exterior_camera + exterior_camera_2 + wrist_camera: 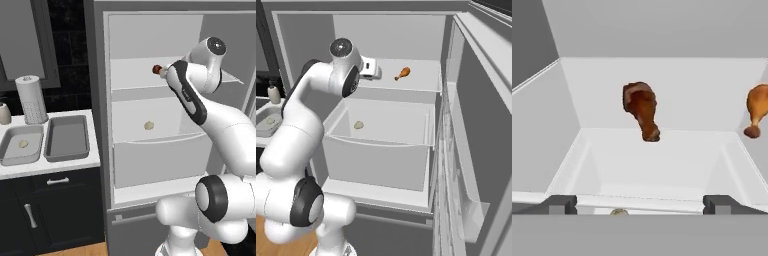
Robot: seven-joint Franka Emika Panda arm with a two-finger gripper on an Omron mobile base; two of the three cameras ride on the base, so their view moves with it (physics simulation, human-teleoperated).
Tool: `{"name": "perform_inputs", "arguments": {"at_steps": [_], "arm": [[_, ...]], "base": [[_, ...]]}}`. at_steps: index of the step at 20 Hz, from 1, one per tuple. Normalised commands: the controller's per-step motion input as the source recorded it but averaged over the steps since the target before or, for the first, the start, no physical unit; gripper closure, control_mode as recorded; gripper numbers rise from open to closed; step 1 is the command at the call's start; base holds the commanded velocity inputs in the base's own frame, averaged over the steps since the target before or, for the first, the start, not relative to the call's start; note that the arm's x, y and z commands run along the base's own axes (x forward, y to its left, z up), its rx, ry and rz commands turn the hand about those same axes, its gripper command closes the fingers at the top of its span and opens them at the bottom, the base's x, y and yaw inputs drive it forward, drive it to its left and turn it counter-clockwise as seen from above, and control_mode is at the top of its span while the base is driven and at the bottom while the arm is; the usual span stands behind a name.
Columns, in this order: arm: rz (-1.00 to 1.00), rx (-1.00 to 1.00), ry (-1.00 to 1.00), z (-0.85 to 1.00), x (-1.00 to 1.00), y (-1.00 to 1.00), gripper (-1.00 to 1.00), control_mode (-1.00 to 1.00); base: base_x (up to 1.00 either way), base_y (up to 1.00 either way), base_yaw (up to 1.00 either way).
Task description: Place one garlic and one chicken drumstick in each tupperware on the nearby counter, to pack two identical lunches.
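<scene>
The counter (55, 167) is white, above dark cabinets. Two grey trays lie side by side on it: the left tray (10, 145) holds a garlic (23, 144), and the right tray (66, 137) sits just beside it. A paper-towel roll (31, 99) stands at the back edge.

On the fridge shelf (662, 165) lie two drumsticks, a dark one (642, 110) and a paler one (756, 115) apart to its right. In the drawer (381, 135) below lies another garlic (358, 125).
</scene>
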Motion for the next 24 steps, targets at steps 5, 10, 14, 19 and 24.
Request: {"name": "perform_inputs", "arguments": {"at_steps": [5, 10, 14, 19, 24], "arm": [[0.0, 0.0, 0.01, -0.07, 0.52, 0.0, -1.0, -1.0], [0.0, 0.0, 0.05, -0.12, 0.57, 0.0, -1.0, -1.0], [0.0, 0.0, 0.1, -0.08, 0.58, 0.0, -1.0, -1.0], [0.01, 0.0, 0.05, -0.08, 0.57, 0.0, -1.0, -1.0], [0.02, 0.0, 0.0, -0.26, 0.51, 0.0, -1.0, -1.0]], "base": [[0.0, 0.0, 0.0], [0.0, 0.0, 0.0], [0.0, 0.0, 0.0], [0.0, 0.0, 0.0], [0.0, 0.0, 0.0]]}}
